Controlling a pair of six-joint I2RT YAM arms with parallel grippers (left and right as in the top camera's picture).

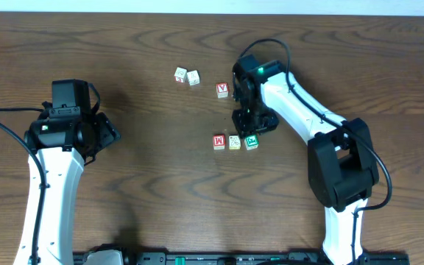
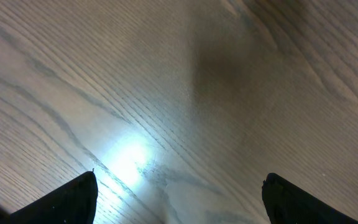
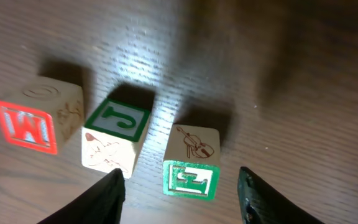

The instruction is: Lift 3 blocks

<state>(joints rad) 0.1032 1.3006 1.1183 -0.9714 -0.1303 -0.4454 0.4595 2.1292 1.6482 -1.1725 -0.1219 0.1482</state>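
The jaws of the right gripper are held apart and empty close over the green block, beside which the cream block and red block are lined up, so the reach for a first lift is judged in hand and a descent and closure are called for, while the left gripper is held open and empty far from it.

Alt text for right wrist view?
Three small alphabet cubes in a row on a brown wood-grain table: red-faced wooden cube, pale wooden cube with green J, green-faced wooden cube with violin. The open right pincer flanks the last.
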